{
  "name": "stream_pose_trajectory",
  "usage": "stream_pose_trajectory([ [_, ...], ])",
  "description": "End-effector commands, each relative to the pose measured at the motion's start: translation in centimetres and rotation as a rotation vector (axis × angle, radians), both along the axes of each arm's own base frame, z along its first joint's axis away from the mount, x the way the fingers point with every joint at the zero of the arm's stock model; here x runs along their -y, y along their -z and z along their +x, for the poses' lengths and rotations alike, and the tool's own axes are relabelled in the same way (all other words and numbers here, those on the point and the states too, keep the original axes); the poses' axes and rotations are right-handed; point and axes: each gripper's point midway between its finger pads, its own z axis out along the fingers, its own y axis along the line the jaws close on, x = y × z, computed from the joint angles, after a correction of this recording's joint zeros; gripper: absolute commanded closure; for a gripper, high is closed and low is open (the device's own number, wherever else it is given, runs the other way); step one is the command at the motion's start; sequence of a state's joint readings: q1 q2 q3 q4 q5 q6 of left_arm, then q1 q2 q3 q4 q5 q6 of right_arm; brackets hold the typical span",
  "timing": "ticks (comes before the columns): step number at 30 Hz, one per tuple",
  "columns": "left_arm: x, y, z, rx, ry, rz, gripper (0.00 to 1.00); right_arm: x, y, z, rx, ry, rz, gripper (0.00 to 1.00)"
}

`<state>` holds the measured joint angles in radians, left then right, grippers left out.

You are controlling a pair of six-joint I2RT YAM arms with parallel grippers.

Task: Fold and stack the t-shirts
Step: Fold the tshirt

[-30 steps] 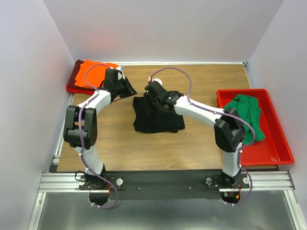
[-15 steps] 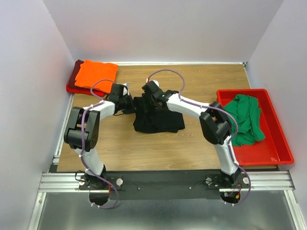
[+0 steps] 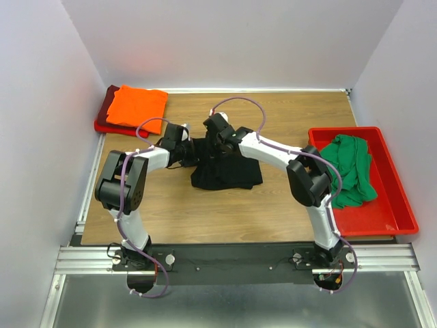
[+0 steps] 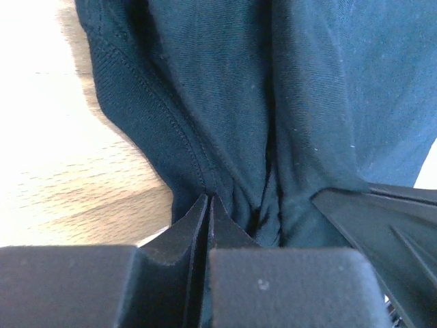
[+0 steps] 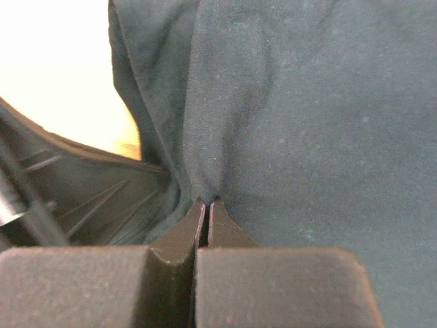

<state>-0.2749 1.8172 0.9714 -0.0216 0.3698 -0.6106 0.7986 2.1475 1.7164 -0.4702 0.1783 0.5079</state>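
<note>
Black cloth lies bunched mid-way on the wooden table (image 3: 273,205): the black t-shirt (image 3: 229,171), a rumpled heap slightly wider left to right than deep. Its collar and sleeves cannot be made out, so its heading is unclear. At its far-left edge the left gripper (image 4: 208,203) and the right gripper (image 5: 207,205) sit close together, each pinched tight on a pucker of that cloth. Both wrists hide that edge from above. At the far-left corner the orange t-shirt (image 3: 136,106) lies folded on the dark red t-shirt (image 3: 108,102). The green t-shirt (image 3: 351,167) is heaped in the red bin (image 3: 392,215).
</note>
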Motion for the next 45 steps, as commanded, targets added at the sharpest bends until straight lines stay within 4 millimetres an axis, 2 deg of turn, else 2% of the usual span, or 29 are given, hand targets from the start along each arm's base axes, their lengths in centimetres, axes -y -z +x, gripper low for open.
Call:
stream_pose_trajectory([
  [1,0.4,1.5,-0.8,-0.026,0.004,0.015,0.90,-0.6,-5.2,-0.3,0.065,0.001,0.071,1.00],
  [6,0.5,1.4,-0.9,-0.029,0.006,0.012,0.90,-0.9,-7.7,-0.8,0.097,-0.009,0.100,1.00],
  [12,0.5,1.1,-0.8,-0.021,0.008,0.009,0.90,-1.7,-8.3,-1.3,0.094,-0.023,0.110,1.00],
  [18,0.7,0.8,-0.5,-0.002,0.010,-0.001,0.90,-3.0,-9.7,-1.4,0.107,-0.036,0.139,1.00],
  [20,0.7,0.6,-0.4,0.003,0.008,-0.004,0.90,-3.4,-9.5,-1.4,0.103,-0.042,0.140,1.00],
  [24,0.8,0.5,-0.4,0.003,0.012,-0.008,0.91,-3.8,-7.1,-1.4,0.064,-0.040,0.113,1.00],
  [29,0.9,-0.5,-0.4,0.011,0.006,-0.021,0.88,-3.4,-5.2,-1.3,0.045,-0.022,0.081,1.00],
  [30,0.8,-1.2,-0.1,0.030,-0.002,-0.021,0.88,-3.3,-5.2,-1.2,0.049,-0.016,0.075,1.00],
  [35,-0.9,-2.1,-0.6,0.019,-0.058,0.012,0.86,-3.3,-5.0,-1.1,0.049,-0.021,0.069,0.99],
  [39,-2.2,-1.9,-1.2,0.007,-0.097,0.029,0.85,-3.5,-4.7,-1.3,0.042,-0.029,0.071,0.99],
  [42,-3.1,-1.2,-2.4,-0.017,-0.117,0.040,0.85,-3.6,-4.6,-1.2,0.040,-0.028,0.073,0.99],
  [45,-3.5,-1.6,-2.9,-0.009,-0.133,0.039,0.86,-3.9,-4.7,-1.3,0.035,-0.040,0.082,0.96],
])
